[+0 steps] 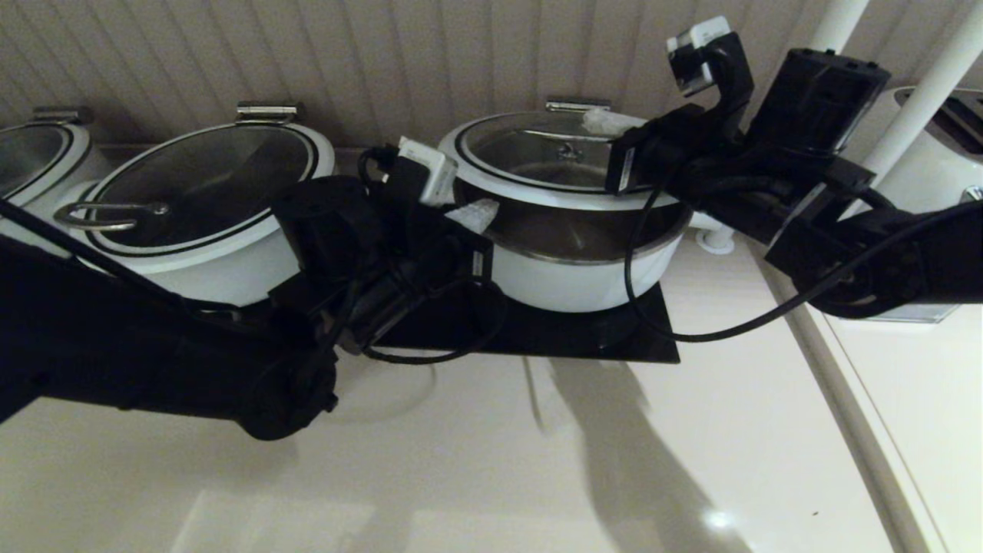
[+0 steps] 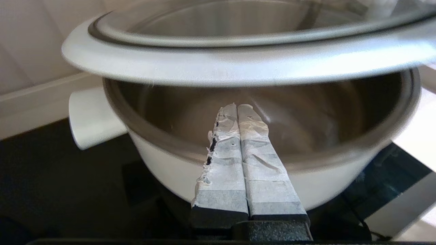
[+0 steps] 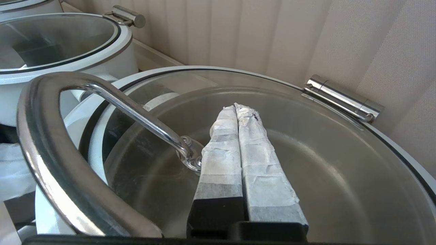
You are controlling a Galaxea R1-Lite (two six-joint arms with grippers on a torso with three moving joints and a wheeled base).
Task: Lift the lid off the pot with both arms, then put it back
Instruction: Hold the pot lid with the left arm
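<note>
The white pot [image 1: 584, 276] with a steel inside stands on a black mat. Its glass lid [image 1: 537, 153] is tilted: the front rim is raised off the pot and the back stays at the steel hinge bracket [image 1: 577, 104]. My left gripper [image 1: 474, 215] is shut and empty, just under the lid's raised front-left rim [image 2: 238, 68], with its tips [image 2: 237, 108] over the pot's open mouth [image 2: 163, 170]. My right gripper [image 1: 607, 121] is shut and empty, lying over the glass of the lid [image 3: 323, 143] beside the bolt of its steel handle [image 3: 112, 98].
A wider white pot [image 1: 200, 200] with a loop-handled lid stands to the left, and another pot [image 1: 31, 153] at the far left. The black mat [image 1: 584, 338] lies under the pot. A white appliance [image 1: 929, 169] and a white pole [image 1: 921, 100] stand at the right. The panelled wall is close behind.
</note>
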